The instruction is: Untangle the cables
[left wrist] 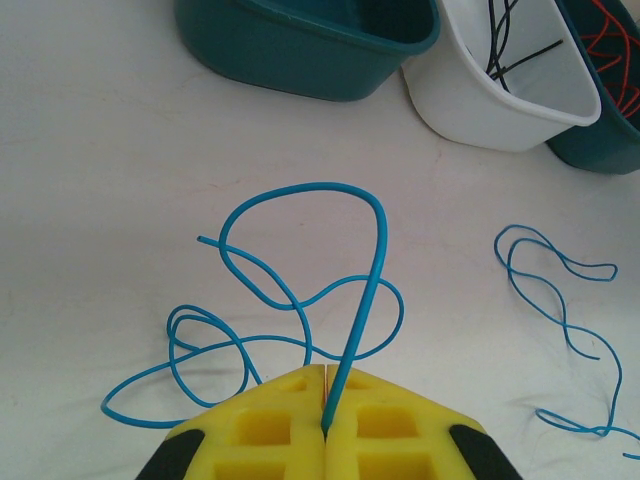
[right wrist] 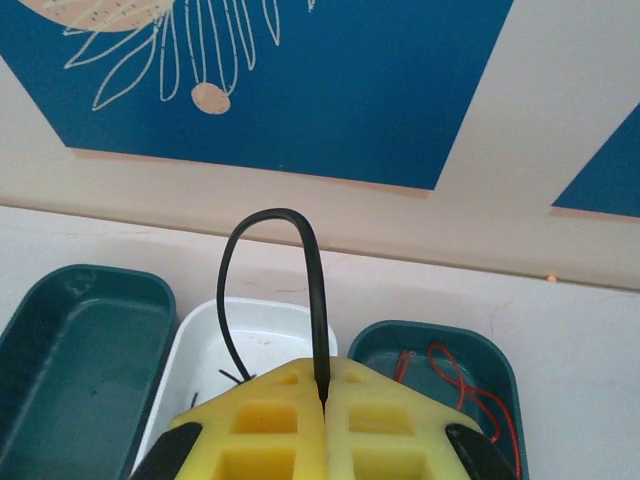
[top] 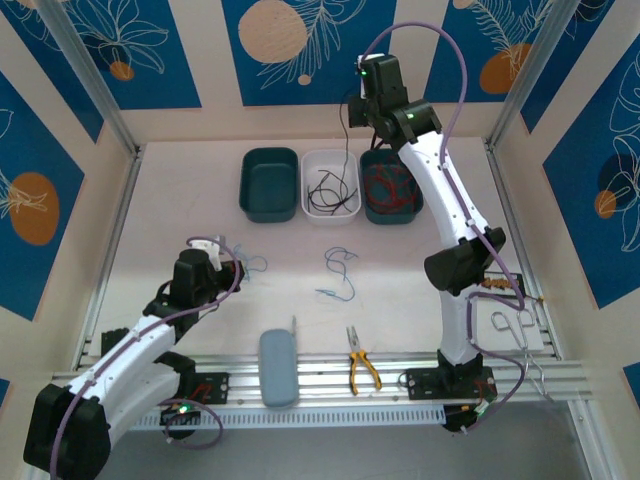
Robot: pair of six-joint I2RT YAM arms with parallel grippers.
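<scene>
Blue cable [left wrist: 364,300] loops across the lower centre of the left wrist view. One end is pinched in the left gripper [left wrist: 325,385], whose yellow pads are pressed together on it. A second blue cable [left wrist: 556,308] lies loose on the table [left wrist: 120,150] at the right, apart from the first. At the top centre of the overhead view the right gripper [right wrist: 322,385] is clamped on a black cable [right wrist: 316,300], which arches above the white tray [top: 330,218] of black cables. Red cables [top: 385,192] lie in the teal tray [right wrist: 430,328] just right of it, and another teal tray [top: 268,185] sits on its left.
</scene>
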